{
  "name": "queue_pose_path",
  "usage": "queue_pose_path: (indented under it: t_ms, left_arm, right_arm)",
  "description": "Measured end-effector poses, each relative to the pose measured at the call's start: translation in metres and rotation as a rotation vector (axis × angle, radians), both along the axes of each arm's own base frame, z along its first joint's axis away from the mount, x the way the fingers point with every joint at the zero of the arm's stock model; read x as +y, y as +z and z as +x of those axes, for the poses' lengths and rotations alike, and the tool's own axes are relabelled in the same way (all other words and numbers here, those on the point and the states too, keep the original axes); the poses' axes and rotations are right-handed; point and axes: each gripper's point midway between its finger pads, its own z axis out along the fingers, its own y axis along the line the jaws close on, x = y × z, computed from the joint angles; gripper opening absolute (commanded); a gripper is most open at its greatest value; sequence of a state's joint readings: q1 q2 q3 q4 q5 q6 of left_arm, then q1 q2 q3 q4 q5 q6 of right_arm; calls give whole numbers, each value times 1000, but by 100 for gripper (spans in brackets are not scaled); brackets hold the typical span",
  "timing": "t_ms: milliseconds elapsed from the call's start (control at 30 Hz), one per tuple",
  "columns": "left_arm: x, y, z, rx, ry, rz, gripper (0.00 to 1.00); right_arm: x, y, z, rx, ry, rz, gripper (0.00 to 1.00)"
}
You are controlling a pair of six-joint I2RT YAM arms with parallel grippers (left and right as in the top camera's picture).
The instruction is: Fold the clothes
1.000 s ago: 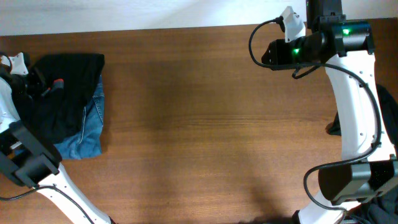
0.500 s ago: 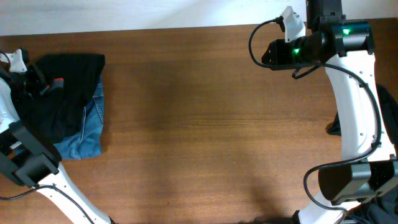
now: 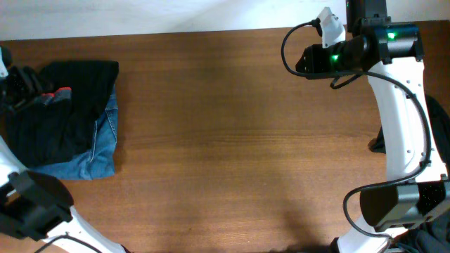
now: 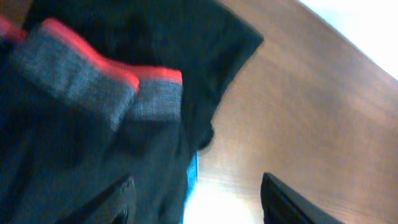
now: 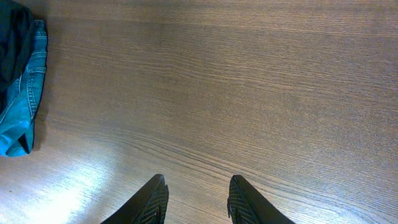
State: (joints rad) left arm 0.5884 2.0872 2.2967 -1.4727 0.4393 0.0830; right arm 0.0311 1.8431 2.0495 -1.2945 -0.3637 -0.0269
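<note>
Black leggings (image 3: pixel 60 119) lie in a bunched stack at the far left of the frame, on top of a blue denim garment (image 3: pixel 98 160). Their grey waistband (image 4: pixel 93 87), edged coral-red, faces up in the left wrist view. The left claw (image 4: pixel 198 183) hangs over the stack's edge with jaws wide apart, gripping nothing. The right claw (image 5: pixel 198 182) is also spread and empty, over bare bench (image 3: pixel 232 140) in the upper right, well apart from the clothes.

The step is probably between grasps: the stack looks roughly folded, not neat. The next move calls for the left claw to drop onto a fabric edge and pinch one layer only. Risks are the soft cloth slipping and the denim below getting dragged along.
</note>
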Motion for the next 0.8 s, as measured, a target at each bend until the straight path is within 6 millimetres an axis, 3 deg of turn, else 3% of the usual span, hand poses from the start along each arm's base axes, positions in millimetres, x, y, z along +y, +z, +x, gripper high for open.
queue_pose_path:
  t_ms: [133,400,633,800]
  left_arm:
    - [-7,-5,-27,117,16,-12,65]
    - [-3,-8,-53,233,84,29,66]
    - [-14,46,-93,174,181,128,66]
    - [-15,60,-121,111,292,223,69]
  right_arm:
    - [0,0,0,0,0,0,38]
    - [0,0,0,0,0,0,41]
    - [0,-1,-2,12,-1,0,47]
    - [0,-3,-6,27,0,-2,48]
